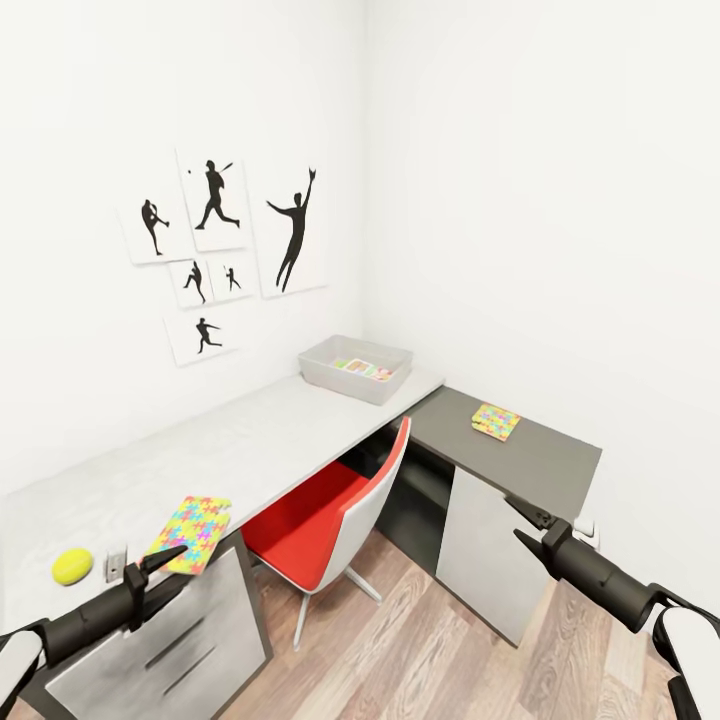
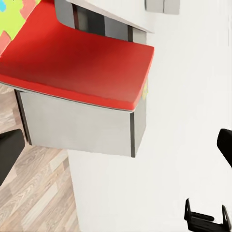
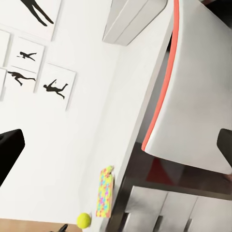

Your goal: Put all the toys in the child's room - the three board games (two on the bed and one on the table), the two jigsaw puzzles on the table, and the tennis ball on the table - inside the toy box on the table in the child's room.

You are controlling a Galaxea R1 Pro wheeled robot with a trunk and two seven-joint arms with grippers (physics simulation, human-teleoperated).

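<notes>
Toys lie spread over the pale counter [image 1: 260, 440]: a tennis ball [image 1: 72, 566] and a jigsaw puzzle [image 1: 192, 533] near its front end, the toy box [image 1: 355, 367] at the far corner with colourful boxes inside. A second jigsaw puzzle [image 1: 496, 421] rests on the dark cabinet [image 1: 540, 455]. Left end effector [image 1: 160, 568] and right end effector [image 1: 528, 528] both hang with fingers spread, holding nothing, beside a red chair [image 1: 330, 520].
</notes>
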